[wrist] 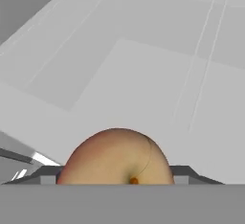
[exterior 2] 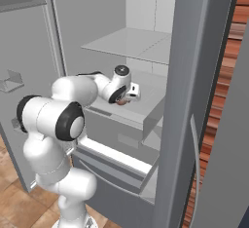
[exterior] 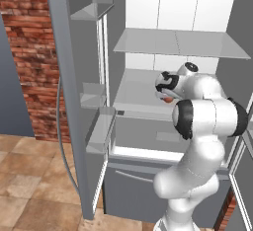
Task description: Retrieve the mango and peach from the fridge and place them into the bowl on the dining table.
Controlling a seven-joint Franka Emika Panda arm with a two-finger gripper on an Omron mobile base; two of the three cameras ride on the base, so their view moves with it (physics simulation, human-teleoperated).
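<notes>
The tool [wrist: 117, 180] is clamping the peach [wrist: 116, 157] between its fingers inside the fridge [exterior: 148, 47]; pulling out carelessly risks knocking the fruit loose against the shelf [exterior: 143, 94]

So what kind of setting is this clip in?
A simulated home kitchen, most likely: an open grey fridge with glass shelves and a bottom drawer, a red brick wall beside it, and a tiled floor. The tool sits around a peach.
</notes>
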